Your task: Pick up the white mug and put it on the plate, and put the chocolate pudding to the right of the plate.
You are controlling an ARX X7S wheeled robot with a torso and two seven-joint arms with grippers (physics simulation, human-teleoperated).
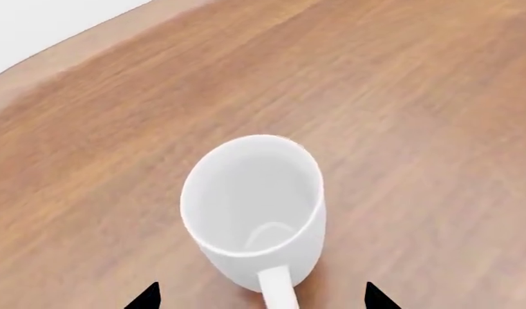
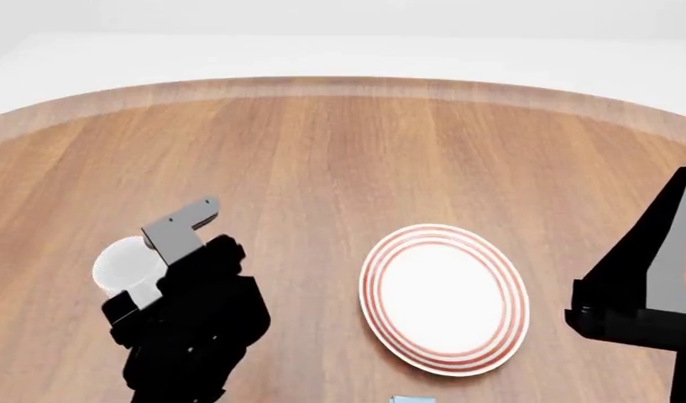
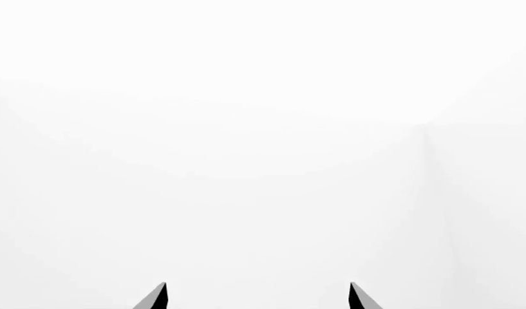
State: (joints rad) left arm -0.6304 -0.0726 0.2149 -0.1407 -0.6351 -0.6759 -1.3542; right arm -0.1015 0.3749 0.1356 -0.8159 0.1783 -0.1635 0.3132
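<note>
Nothing placed yet: mug (image 1: 252,209) sits on table (image 2: 320,143), plate (image 2: 445,298) bare (pudding (image 2: 411,400) barely visible). My L fingers (image 1: 151,297) spread wide, approaching the mug w/o touching; R fingers (image 3: 159,297) open, idle.

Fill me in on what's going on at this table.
The left gripper hovers over the white mug, jaws open on either side of its handle, nothing grasped yet. The mug stands upright on the wooden table, left of the empty plate. The right gripper is open too, raised and facing blank white background. A blue box edge peeks in below the plate.
</note>
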